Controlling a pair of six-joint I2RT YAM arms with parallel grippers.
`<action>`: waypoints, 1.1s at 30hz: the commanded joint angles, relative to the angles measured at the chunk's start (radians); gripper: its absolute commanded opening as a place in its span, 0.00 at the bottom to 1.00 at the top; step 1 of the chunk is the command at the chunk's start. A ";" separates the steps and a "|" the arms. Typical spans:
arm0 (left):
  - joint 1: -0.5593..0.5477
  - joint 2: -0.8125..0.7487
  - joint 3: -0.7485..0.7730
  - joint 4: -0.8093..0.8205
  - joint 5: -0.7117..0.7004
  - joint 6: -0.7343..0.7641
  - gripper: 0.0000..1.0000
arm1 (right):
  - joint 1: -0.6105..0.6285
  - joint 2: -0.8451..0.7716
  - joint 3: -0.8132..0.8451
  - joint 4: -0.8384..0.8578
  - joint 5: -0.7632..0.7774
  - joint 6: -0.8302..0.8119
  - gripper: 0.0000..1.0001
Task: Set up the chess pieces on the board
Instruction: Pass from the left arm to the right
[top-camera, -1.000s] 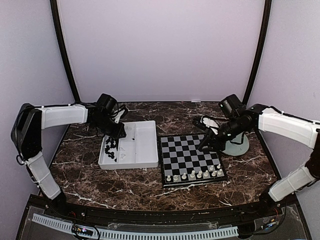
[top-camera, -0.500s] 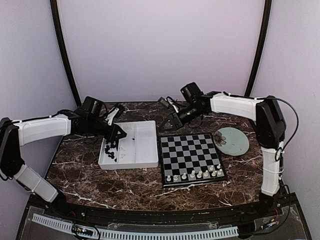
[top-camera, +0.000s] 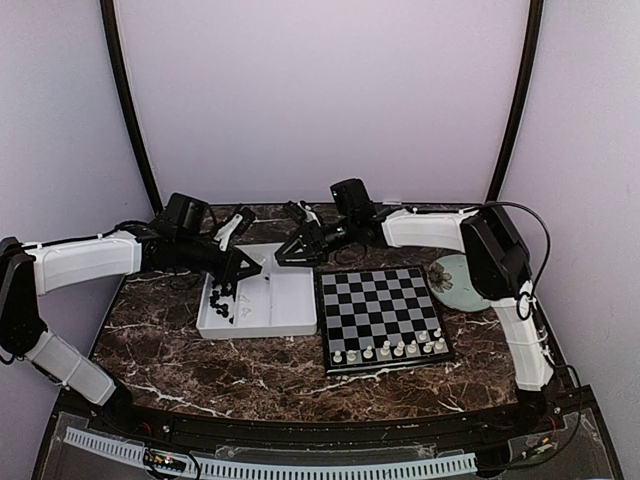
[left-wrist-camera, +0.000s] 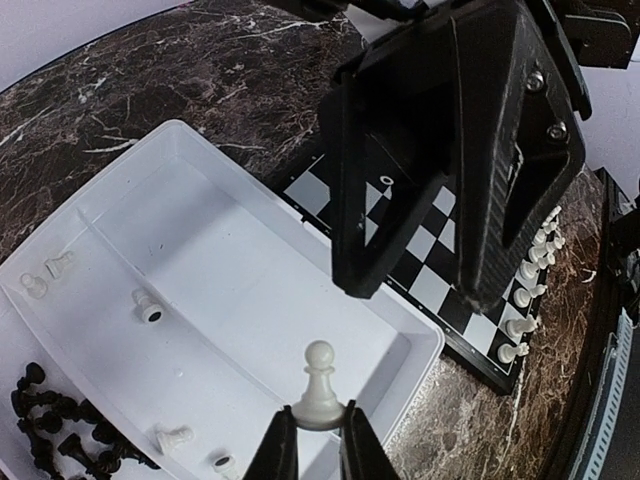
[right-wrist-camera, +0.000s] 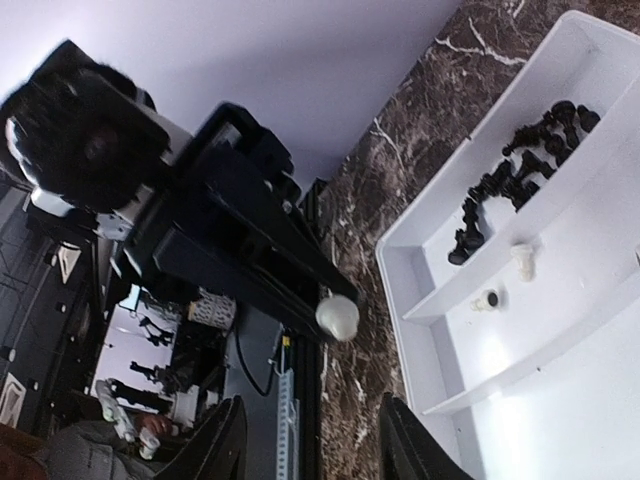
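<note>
On the dark brown marble worktop (top-camera: 180, 360), inside pale lilac walls, the board (top-camera: 375, 300) lay between a white tray (top-camera: 285, 300) and a green plate (top-camera: 458, 283). White chess pieces (top-camera: 395, 349) lined its near row, and black pieces (top-camera: 222, 300) were heaped in the tray. My left gripper (left-wrist-camera: 310, 445) pinched a white pawn (left-wrist-camera: 320, 385) above the tray. My right gripper (top-camera: 288, 250) faced it, jaws apart, holding nothing.
</note>
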 joint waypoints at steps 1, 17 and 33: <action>-0.014 -0.027 -0.018 0.021 0.048 0.027 0.12 | 0.006 0.032 -0.023 0.391 -0.082 0.315 0.47; -0.035 -0.029 -0.023 0.039 0.077 0.037 0.13 | 0.034 0.064 -0.078 0.522 -0.075 0.432 0.35; -0.037 -0.030 -0.028 0.055 0.075 0.037 0.13 | 0.051 0.055 -0.099 0.542 -0.077 0.434 0.22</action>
